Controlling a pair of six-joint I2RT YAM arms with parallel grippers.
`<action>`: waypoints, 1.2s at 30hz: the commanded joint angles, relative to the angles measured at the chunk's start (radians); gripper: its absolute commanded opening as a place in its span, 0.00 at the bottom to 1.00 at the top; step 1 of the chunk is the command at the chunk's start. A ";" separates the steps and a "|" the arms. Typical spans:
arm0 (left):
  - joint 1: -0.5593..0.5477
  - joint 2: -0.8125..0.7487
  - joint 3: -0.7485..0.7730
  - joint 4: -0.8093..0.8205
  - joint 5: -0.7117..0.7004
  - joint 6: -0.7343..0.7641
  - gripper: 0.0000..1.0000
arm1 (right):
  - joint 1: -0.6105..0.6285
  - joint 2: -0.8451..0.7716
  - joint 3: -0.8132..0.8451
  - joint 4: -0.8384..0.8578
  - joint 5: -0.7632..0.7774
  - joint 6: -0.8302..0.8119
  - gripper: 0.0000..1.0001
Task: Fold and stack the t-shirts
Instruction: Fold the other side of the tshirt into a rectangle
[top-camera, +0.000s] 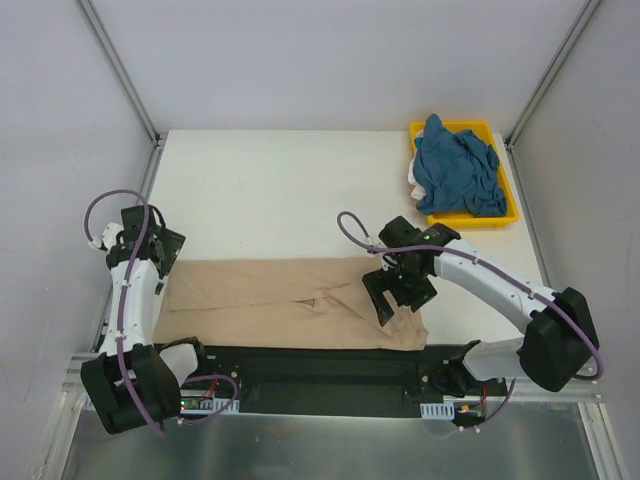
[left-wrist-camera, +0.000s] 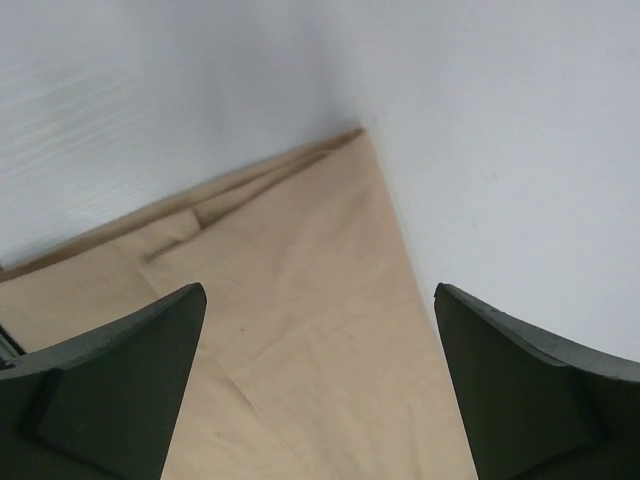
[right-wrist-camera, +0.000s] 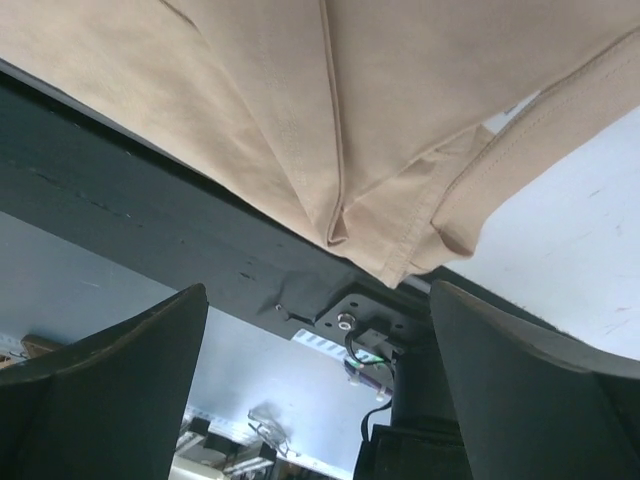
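The tan-beige t-shirt (top-camera: 290, 303) lies folded into a long strip along the table's near edge; it also shows in the left wrist view (left-wrist-camera: 300, 330) and the right wrist view (right-wrist-camera: 400, 110). The teal-blue t-shirt (top-camera: 455, 170) lies crumpled in the yellow tray (top-camera: 506, 214) at the back right. My left gripper (top-camera: 160, 262) is open and empty just above the strip's left end. My right gripper (top-camera: 400, 300) is open and empty above the strip's right end, where the sleeve corner overhangs the black base rail (right-wrist-camera: 150, 220).
The black base rail (top-camera: 330, 365) runs along the near edge under the shirt's hem. Grey walls and metal frame posts (top-camera: 120, 70) close in the table on both sides. A white cloth scrap (top-camera: 413, 178) sits in the tray's left side.
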 joint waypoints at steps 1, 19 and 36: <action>-0.017 -0.015 0.029 0.052 0.256 0.058 0.99 | -0.019 -0.007 0.075 0.103 -0.051 0.018 0.97; -0.142 0.208 -0.121 0.143 0.318 0.131 0.99 | -0.066 0.358 0.121 0.574 -0.222 0.082 0.97; -0.142 0.180 -0.135 0.146 0.289 0.135 0.99 | -0.043 0.329 0.038 0.613 -0.254 0.067 0.87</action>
